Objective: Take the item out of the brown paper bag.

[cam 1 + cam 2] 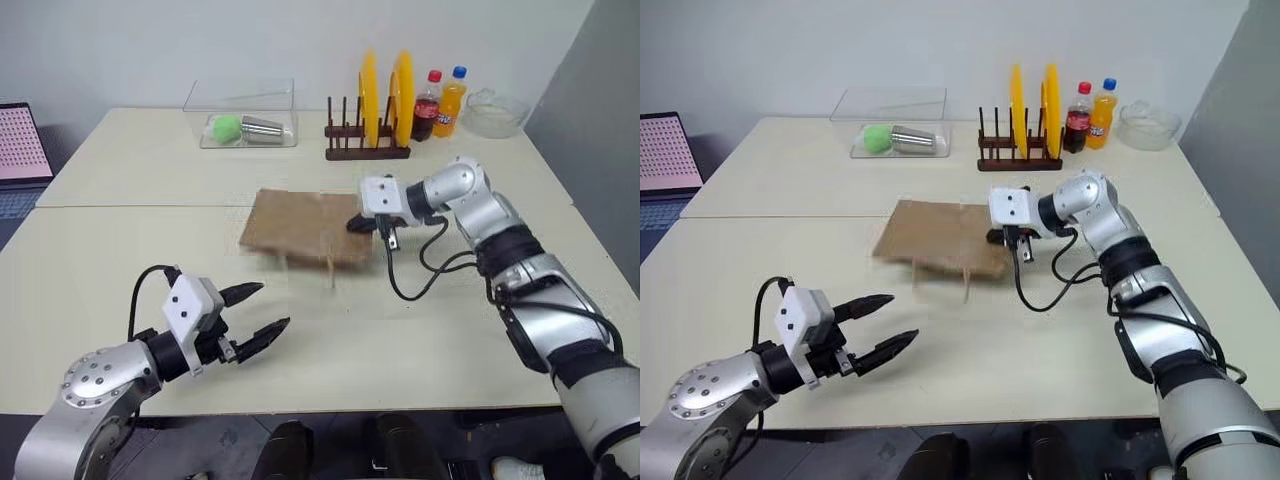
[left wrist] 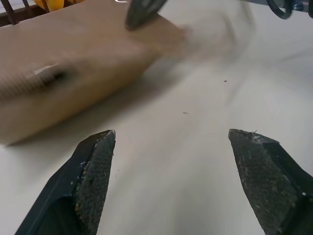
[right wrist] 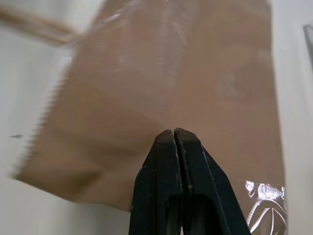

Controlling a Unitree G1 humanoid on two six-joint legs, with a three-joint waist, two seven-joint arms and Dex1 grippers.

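Bag (image 1: 305, 228) held off the bench (image 1: 420, 340), pinched in the right claw (image 1: 362, 224); left claw (image 1: 258, 312) gapes empty; item not yet out.

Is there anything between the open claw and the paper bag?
No. From the head camera, just bare table lies between the open left claw and the bag. The wrist view shows the same.

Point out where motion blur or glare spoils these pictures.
Left eye view: the brown paper bag and its handles smear with motion. Left wrist view: the bag's near end blurs, while the left gripper's fingers stay crisp. Right wrist view: the bag's serrated edge is soft, with glare at its lower corner.
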